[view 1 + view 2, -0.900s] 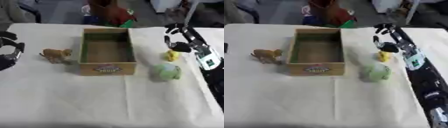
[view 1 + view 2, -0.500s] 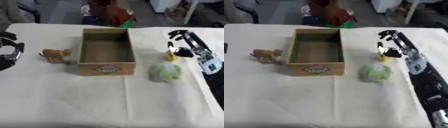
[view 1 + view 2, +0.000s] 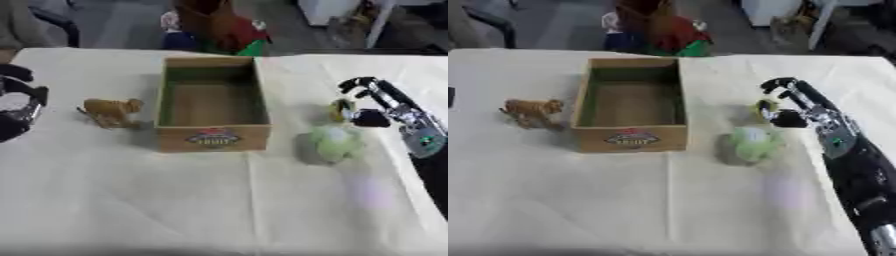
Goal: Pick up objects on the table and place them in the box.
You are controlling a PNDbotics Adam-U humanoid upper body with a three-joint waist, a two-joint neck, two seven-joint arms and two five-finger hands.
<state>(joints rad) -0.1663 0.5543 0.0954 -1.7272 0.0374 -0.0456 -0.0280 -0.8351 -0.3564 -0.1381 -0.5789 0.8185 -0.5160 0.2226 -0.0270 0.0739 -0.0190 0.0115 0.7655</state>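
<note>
An open cardboard box (image 3: 213, 137) stands mid-table with nothing inside. Left of it stands an orange tiger toy (image 3: 110, 110). On the box's right lies a pale green round toy (image 3: 332, 144), and just beyond that a small yellow thing (image 3: 339, 109) rests on the cloth. My right hand (image 3: 808, 106) is beside the yellow thing on its right, open, its fingers arched over the top and the thumb low next to it. My left hand (image 3: 19, 107) rests open at the left edge, well left of the tiger.
A cream cloth (image 3: 219, 200) covers the table, with wide free room in front of the box. Beyond the far edge stand red, green and blue items (image 3: 219, 30) and a chair (image 3: 35, 22). My right forearm (image 3: 859, 165) lies along the right side.
My right hand has drawn in toward the yellow thing and its fingers now arch round it. The yellow thing, green toy, tiger and box have stayed put.
</note>
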